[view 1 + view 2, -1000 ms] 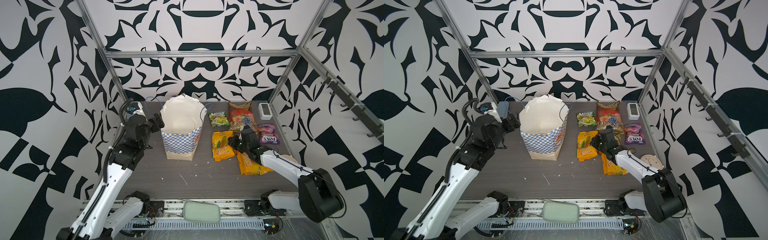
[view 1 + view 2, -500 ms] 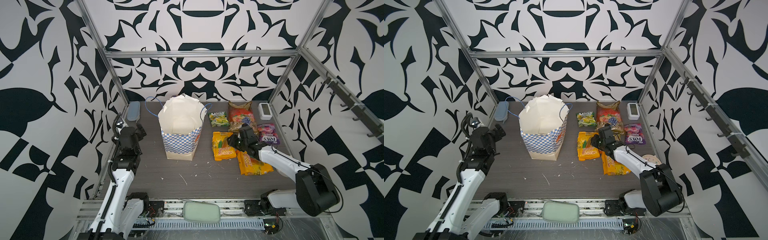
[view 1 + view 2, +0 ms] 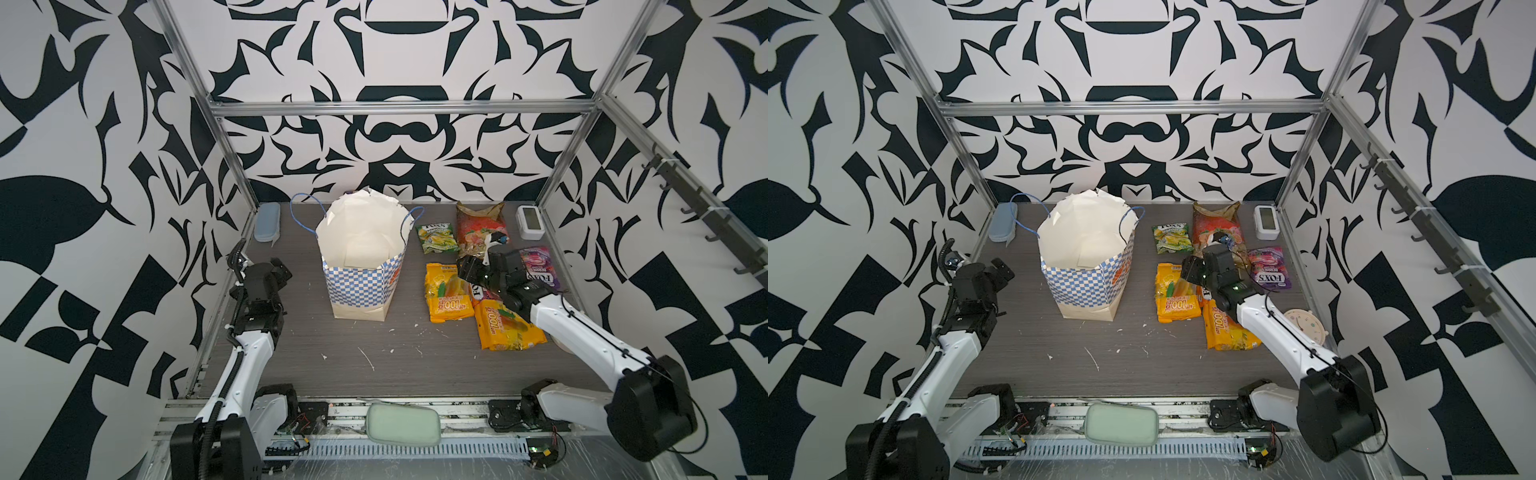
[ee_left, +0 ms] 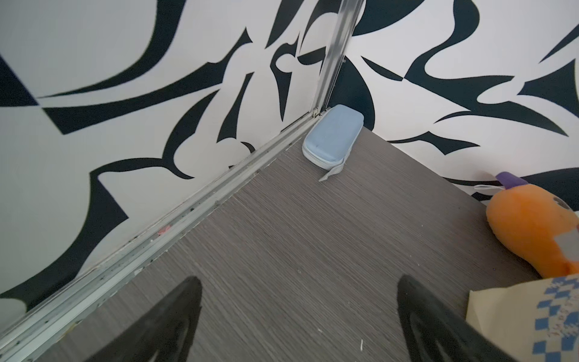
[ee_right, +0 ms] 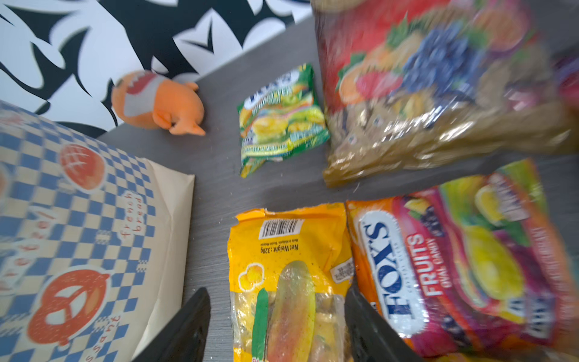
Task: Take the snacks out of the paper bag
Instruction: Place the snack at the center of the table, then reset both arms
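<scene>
Behind paper bag (image 3: 361,286), orange plush (image 5: 156,103), blue case (image 3: 267,222) cornered, both jaws wide

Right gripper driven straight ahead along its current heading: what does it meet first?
Most likely the yellow-orange plastic packet with the barcode: in the wrist view the open right gripper points down at it, a jaw on each side. How far above it the tips sit is unclear.
</scene>
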Motion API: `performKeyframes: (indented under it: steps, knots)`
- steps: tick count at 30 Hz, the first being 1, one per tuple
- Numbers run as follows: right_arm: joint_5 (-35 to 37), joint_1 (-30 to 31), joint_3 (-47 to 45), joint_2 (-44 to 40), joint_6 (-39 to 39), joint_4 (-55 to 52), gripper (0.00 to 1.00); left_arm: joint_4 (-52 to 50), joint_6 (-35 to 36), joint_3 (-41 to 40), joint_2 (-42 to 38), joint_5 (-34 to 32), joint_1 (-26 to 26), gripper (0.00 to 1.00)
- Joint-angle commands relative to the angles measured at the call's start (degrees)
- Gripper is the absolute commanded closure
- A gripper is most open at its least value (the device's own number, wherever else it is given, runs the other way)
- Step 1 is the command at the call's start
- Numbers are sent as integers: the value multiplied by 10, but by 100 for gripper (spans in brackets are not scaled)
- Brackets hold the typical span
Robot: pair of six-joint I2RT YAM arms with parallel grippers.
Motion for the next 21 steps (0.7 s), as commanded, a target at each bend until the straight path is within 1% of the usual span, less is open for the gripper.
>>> performKeyframes:
  steps: [1, 3, 5, 9, 10, 12, 13, 15, 18, 21]
  knots:
    - [119, 1, -43, -67, -88, 65, 21, 52, 31, -3, 23, 14, -1, 0]
    - [174, 1, -96, -93, -127, 143, 17, 64, 39, -8, 37, 14, -1, 0]
    - [219, 1, -129, -101, -188, 200, 14, 105, 62, -24, 48, 23, -3, 0]
    - [341, 0, -129, -74, -276, 208, 11, 152, 90, -48, 66, 22, -7, 0]
    - [361, -2, -131, -63, -293, 216, 11, 171, 98, -57, 71, 20, -9, 1]
    - [367, -12, -145, -47, -305, 241, 10, 207, 107, -72, 87, 20, -10, 1]
    - [359, -19, -158, -40, -306, 263, 10, 225, 108, -78, 95, 26, -10, 0]
    - [343, -35, -177, -31, -288, 283, 10, 253, 116, -85, 111, 45, -12, 0]
    - [321, -61, -205, -19, -258, 309, 10, 302, 131, -96, 140, 54, -15, 1]
    - [291, -87, -214, -5, -244, 307, 10, 330, 140, -98, 169, 74, -16, 1]
